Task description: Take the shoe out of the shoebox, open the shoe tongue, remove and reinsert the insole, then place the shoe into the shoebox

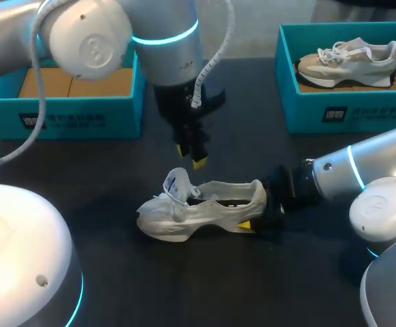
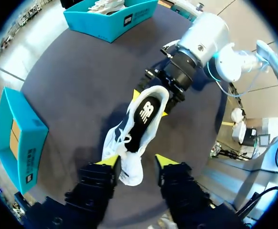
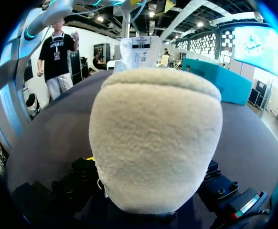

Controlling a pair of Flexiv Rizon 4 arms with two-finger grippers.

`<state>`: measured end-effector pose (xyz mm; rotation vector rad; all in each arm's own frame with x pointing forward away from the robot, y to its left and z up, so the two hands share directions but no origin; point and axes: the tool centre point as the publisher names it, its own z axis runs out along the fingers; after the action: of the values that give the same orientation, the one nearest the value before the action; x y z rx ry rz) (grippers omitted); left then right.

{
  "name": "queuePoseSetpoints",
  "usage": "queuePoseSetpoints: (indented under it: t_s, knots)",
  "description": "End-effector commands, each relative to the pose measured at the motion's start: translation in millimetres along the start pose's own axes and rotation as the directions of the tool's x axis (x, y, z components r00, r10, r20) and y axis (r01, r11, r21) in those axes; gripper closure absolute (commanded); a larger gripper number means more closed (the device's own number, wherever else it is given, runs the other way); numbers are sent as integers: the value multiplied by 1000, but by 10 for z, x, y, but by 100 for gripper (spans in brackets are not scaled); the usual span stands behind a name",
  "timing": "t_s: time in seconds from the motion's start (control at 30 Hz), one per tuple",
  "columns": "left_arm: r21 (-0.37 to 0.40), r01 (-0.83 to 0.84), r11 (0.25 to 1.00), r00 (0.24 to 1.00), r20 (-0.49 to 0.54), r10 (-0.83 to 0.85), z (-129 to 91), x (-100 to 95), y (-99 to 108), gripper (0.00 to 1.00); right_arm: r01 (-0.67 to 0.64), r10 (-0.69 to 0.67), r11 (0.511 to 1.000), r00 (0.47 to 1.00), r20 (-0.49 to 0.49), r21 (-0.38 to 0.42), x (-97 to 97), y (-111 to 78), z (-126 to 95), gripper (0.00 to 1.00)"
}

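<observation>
Landmark: white shoe (image 1: 201, 211). Stands on its sole on the dark table (image 1: 116, 272), outside both boxes.

Tongue (image 1: 178, 184): pulled up at the shoe's front, label showing. Dark insole (image 2: 144, 114): seated inside the shoe, visible through the opening from the left wrist view.

Right gripper (image 1: 256, 221): clamps the shoe's heel, one yellow tip on each side of it. Own wrist view taken up by the heel, fingers mostly hidden there.

Left gripper (image 1: 190, 154): hangs just above the shoe's tongue, pointing down, fingers spread, gripping nothing. Contact with the tongue: none.

Teal shoebox (image 1: 334, 112): sits well beyond the shoe's heel end, on the far side from the robot. Holds a second shoe (image 1: 348, 61), beige and white.

Other teal shoebox (image 1: 69, 116): sits well beyond the shoe's toe end, also on the far side. Brown cardboard (image 1: 75, 82) inside.
</observation>
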<state>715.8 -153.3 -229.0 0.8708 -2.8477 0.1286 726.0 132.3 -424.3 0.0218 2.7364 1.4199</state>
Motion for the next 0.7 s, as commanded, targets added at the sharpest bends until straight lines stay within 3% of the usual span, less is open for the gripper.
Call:
queuePoseSetpoints:
  t_s: [0.03, 0.5, 0.53, 0.57, 0.7]
  knots:
    - [-17, -2, 1000, 1000, -9, 2, 14, -35, -45, 100, 0, 0, 1000, 1000, 2, 3, -7, 4, 37, 100]
    - [-17, -2, 1000, 1000, -9, 2, 14, -35, -45, 100, 0, 0, 1000, 1000, 2, 3, -7, 4, 37, 100]
    - [-35, -44, 998, 999, 12, 45, 54, -34, -50, 100, 0, 0, 1000, 1000, 2, 3, -7, 4, 37, 100]
    - [-15, -60, 998, 998, -9, 60, 77, -31, -60, 100, 0, 0, 1000, 1000, 2, 3, -7, 4, 37, 100]
    - [21, -215, 976, 975, 63, 213, 149, -3, -140, 100, 0, 0, 1000, 1000, 2, 3, -7, 4, 37, 100]
